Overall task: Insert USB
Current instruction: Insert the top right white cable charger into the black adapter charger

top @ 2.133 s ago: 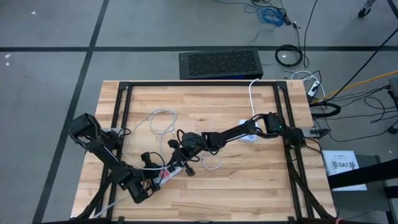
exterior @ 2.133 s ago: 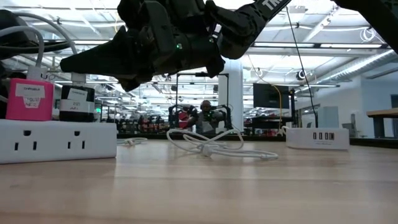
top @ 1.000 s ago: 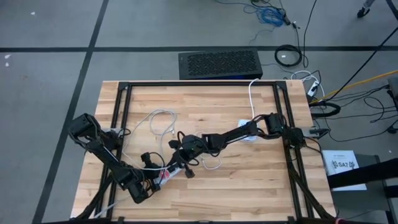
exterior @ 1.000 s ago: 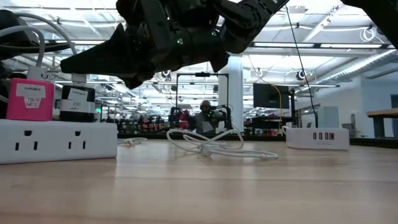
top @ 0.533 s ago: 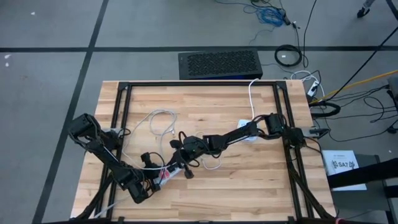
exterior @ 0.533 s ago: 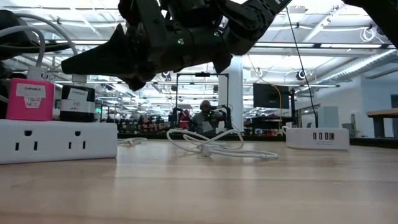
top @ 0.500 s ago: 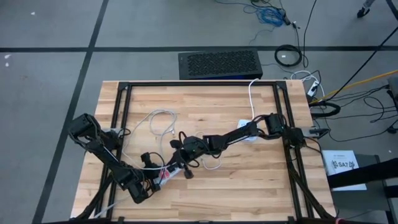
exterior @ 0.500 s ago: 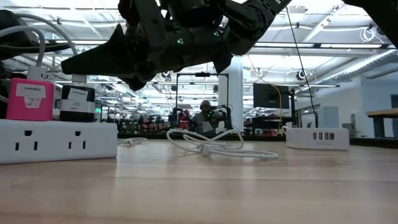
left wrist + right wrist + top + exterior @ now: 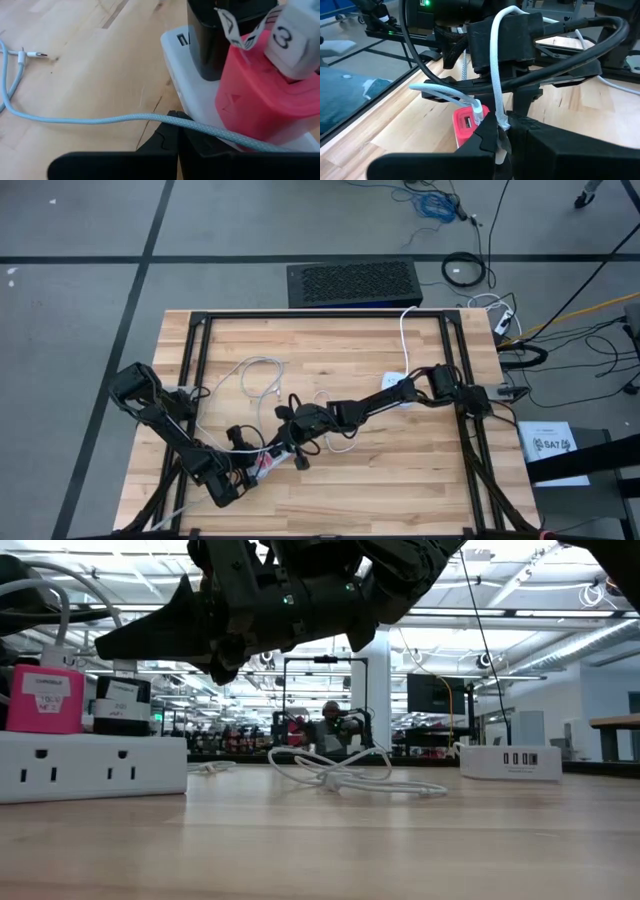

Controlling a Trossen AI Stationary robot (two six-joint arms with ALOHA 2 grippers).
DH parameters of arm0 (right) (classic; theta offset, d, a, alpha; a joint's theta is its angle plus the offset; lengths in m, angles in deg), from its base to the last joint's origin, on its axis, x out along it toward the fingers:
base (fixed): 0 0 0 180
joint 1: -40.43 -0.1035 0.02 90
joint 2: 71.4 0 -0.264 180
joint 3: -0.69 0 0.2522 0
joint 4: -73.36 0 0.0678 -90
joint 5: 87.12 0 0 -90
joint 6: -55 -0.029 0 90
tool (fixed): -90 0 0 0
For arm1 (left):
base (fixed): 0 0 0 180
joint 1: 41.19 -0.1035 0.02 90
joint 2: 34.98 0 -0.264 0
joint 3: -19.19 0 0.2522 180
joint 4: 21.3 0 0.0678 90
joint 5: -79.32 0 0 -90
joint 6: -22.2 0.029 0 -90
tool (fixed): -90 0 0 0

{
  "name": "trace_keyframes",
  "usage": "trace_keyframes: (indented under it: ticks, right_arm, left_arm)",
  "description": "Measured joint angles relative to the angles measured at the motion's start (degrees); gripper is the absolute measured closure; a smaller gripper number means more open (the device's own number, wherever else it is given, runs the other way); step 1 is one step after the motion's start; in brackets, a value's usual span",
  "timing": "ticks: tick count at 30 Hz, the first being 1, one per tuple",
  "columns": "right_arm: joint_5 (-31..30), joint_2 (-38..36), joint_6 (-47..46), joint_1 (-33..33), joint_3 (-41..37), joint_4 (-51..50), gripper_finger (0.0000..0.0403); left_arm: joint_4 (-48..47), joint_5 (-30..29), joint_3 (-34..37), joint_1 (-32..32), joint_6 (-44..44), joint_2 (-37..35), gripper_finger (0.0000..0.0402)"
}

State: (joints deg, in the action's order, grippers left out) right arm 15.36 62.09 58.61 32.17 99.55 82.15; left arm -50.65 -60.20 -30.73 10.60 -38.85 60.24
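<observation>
A white power strip (image 9: 90,768) lies near the table's left front and carries a pink charger (image 9: 255,95) and a black charger (image 9: 122,705). My left gripper (image 9: 177,131) sits low beside the strip (image 9: 275,458), shut, with a grey braided cable (image 9: 85,120) lying across the top of its fingers. My right gripper (image 9: 501,132) reaches in from the right and hovers just above the pink charger (image 9: 466,125), shut on a white cable (image 9: 494,65). A small white plug tip (image 9: 478,113) shows right by the charger's open USB port (image 9: 466,121). In the low view the right gripper (image 9: 110,640) is dark above the chargers. The grey braided cable runs over the top of my left gripper's shut fingertips, not between them. The cable stays low on the wood, slack on both sides of the fingers. My right gripper pinches the white cable's end (image 9: 503,123) between its two fingers, slanting down from the table's right. The cable loops up slack over the left arm. Whether the plug tip belongs to this cable, I cannot tell.
A white USB hub (image 9: 508,762) stands at mid-right, partly under the right arm (image 9: 398,390). Loose white cables (image 9: 255,375) loop on the wood behind the strip, and a coil (image 9: 340,775) lies in the middle. Black frame rails (image 9: 200,370) run along both sides.
My right gripper has turned a little while hovering over the chargers and dipped slightly, still shut on the white cable. The left gripper and the power strip have kept still.
</observation>
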Motion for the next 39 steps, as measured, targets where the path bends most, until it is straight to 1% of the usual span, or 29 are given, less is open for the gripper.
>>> trace_keyframes:
  ticks: [3, 9, 21, 33, 39]
  right_arm:
    - [-0.11, -0.38, -0.76, -0.34, -0.06, -0.19, 0.0403]
    - [1.37, -1.82, -2.07, -0.29, -0.14, -4.2, 0.0403]
    - [2.5, -2.07, -2.99, 0.26, -0.21, -3.5, 0.0403]
    - [2.87, -6.55, -1.59, 2.17, -0.89, -6.23, 0.0403]
    - [2.63, -7.1, -1.41, 2.44, -0.91, -6.68, 0.0403]
  left_arm:
    - [0.28, 0.28, 0.0, 0.0, 0.02, 0.0, 0.0401]
    - [0.5, 0.41, 0.0, -0.02, 0.0, -0.02, 0.0401]
    - [0.26, 1.31, -0.04, -0.02, -0.04, -0.02, 0.0401]
    - [-0.2, 1.12, -0.02, -0.15, -0.05, -0.02, 0.0401]
    - [-0.18, 1.05, -0.02, -0.13, -0.05, -0.02, 0.0401]
